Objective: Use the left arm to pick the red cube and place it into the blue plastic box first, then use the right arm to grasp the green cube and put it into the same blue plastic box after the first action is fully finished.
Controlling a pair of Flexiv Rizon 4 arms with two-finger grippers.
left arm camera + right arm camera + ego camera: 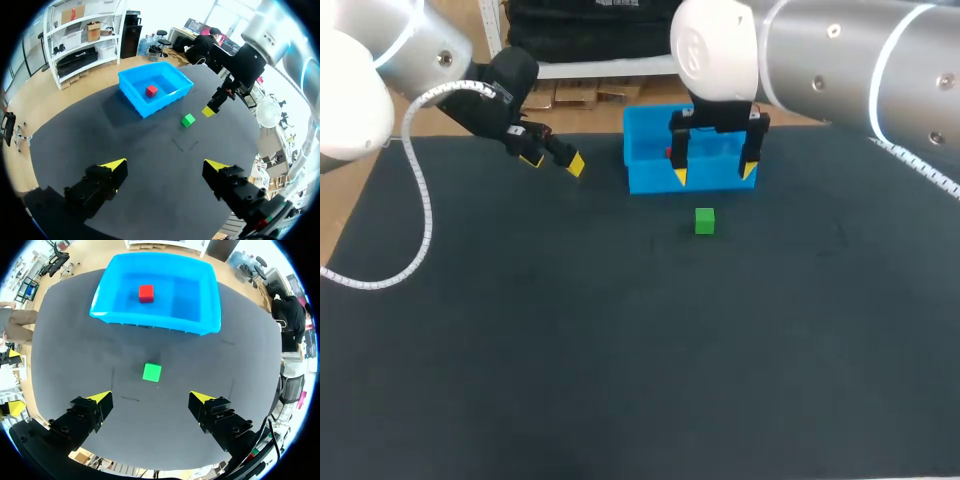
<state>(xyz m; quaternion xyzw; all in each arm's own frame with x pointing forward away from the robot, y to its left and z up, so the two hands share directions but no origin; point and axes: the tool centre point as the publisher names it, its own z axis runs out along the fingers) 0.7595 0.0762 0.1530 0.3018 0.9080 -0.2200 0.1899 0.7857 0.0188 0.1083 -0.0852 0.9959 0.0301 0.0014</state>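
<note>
The right tool (151, 398) hangs over the dark counter (75, 355), its yellow-tipped fingers spread wide with nothing in them. The green cube (151, 372) lies on the counter just ahead, at its twelve o'clock. Beyond stands the blue plastic box (155, 326), the red cube (146, 293) inside. The left tool (553, 161), likewise spread and empty, hovers at the box's nine o'clock.

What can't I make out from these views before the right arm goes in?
- Head view: red cube mostly hidden behind the right gripper and the blue box wall; wrist views show it inside.
- Left wrist view: only one yellow tip of the right gripper shows; the other is out of sight behind it.
</note>
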